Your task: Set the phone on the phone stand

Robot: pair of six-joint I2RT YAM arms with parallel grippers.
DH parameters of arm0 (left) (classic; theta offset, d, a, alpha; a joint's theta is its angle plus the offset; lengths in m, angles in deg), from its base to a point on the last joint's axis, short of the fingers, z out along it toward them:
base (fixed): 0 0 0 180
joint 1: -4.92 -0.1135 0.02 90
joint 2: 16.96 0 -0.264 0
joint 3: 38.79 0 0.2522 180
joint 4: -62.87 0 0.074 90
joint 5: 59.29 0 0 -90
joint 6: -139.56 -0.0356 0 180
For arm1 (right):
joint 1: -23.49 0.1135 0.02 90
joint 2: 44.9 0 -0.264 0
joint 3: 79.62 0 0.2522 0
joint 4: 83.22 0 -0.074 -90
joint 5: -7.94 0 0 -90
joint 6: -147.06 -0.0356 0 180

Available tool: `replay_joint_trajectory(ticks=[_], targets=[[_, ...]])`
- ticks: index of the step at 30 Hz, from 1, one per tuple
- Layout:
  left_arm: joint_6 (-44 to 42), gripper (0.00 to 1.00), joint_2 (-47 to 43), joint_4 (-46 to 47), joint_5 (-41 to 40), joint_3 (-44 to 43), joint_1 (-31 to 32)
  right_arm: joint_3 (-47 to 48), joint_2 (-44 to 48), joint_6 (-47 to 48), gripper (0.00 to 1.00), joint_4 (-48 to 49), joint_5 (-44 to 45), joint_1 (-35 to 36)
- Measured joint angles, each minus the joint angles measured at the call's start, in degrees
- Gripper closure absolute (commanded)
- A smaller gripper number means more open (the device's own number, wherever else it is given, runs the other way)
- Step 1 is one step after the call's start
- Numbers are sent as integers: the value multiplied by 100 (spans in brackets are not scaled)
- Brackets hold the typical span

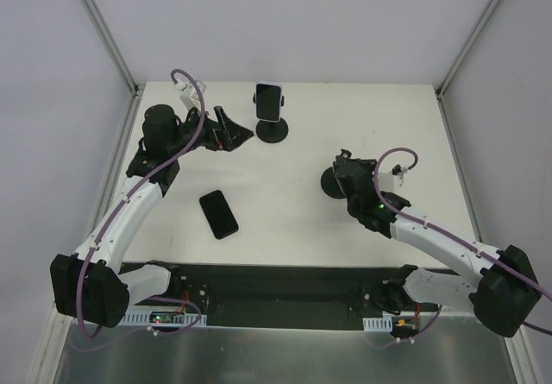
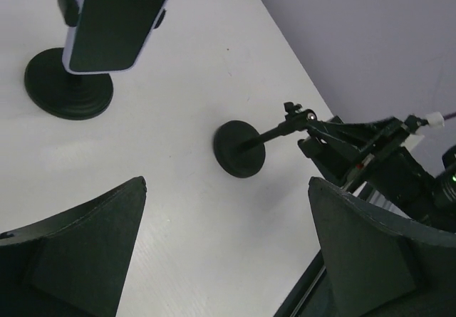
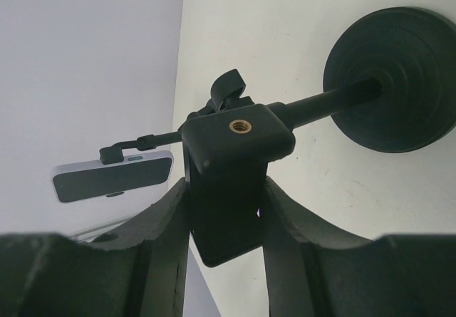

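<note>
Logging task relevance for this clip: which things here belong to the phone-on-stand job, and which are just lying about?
In the job:
black phone, flat on the table
empty stand, clamped by the right gripper
left gripper, open

Likely idle:
far stand
silver-edged phone, already mounted on it
</note>
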Motion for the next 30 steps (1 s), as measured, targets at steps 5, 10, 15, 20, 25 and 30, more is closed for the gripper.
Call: replay_joint_trajectory(ticks=[5,10,15,20,25,30], targets=[[273,3,-37,-61,-706,262,-76,151,-236,-595,89,-260,647,514],[369,1,-162,-531,-1985,356,181,184,-280,-855,90,-328,723,525],[656,1,-743,-925,-2693,841,339,251,-306,-887,94,-358,691,525],[1040,1,-1829,-1502,-3101,1679,339,260,-306,-885,96,-275,553,520],[1458,1,-2452,-2188,-3357,1902,339,260,-302,-903,72,-229,367,402],[1792,1,-2280,-2861,-3432,1910,339,258,-302,-940,37,-225,278,282]])
